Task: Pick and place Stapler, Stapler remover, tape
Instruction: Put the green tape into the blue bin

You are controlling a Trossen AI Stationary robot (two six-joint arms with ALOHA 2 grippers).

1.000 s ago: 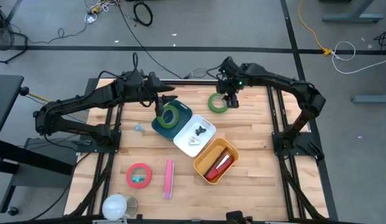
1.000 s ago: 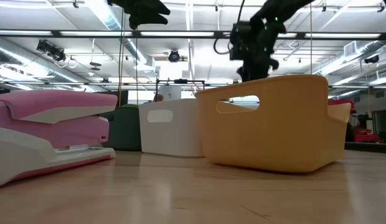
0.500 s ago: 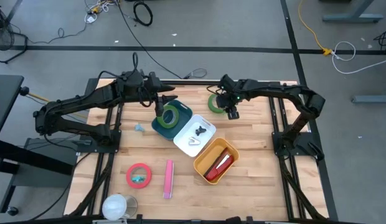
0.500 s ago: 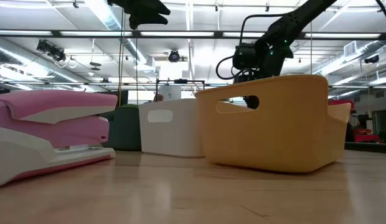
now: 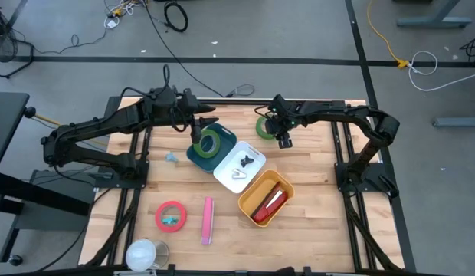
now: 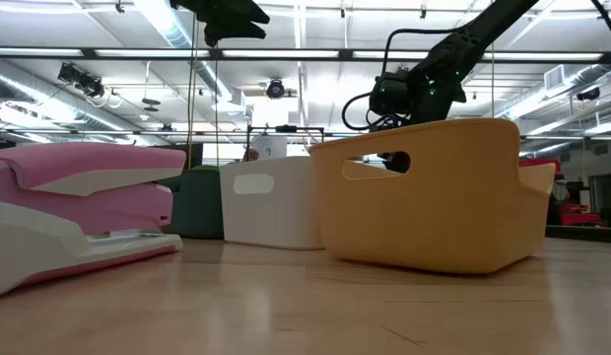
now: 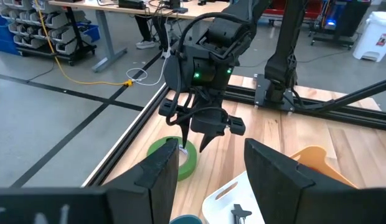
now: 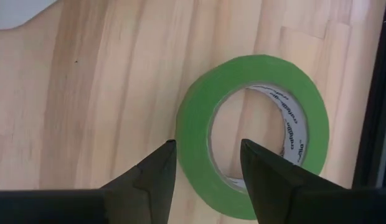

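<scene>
Key relation: the right gripper (image 5: 281, 138) hangs just above the green tape roll (image 5: 267, 127) on the far part of the table (image 5: 314, 184), the roll lying flat directly below its fingers (image 8: 152, 171).
Straddle: in the right wrist view the two fingers sit either side of the roll's near wall, one outside the ring, one over the hole.
Right pincer state: jaws parted, holding nothing.
Nearer arm: right; the left gripper (image 5: 198, 127) waits over the dark green bin (image 5: 193, 154), parted and empty as well.
Dark green bin: holds another green tape roll (image 5: 211, 143).
White bin (image 5: 222, 175): holds a staple remover (image 5: 247, 161) and a pale clip-like piece.
Yellow bin (image 5: 247, 201): holds a red stapler (image 5: 266, 204).
Loose on the near left: red tape roll (image 5: 171, 215), pink stapler (image 5: 208, 220).
Next move, judged: lower and close on the roll's wall.
</scene>
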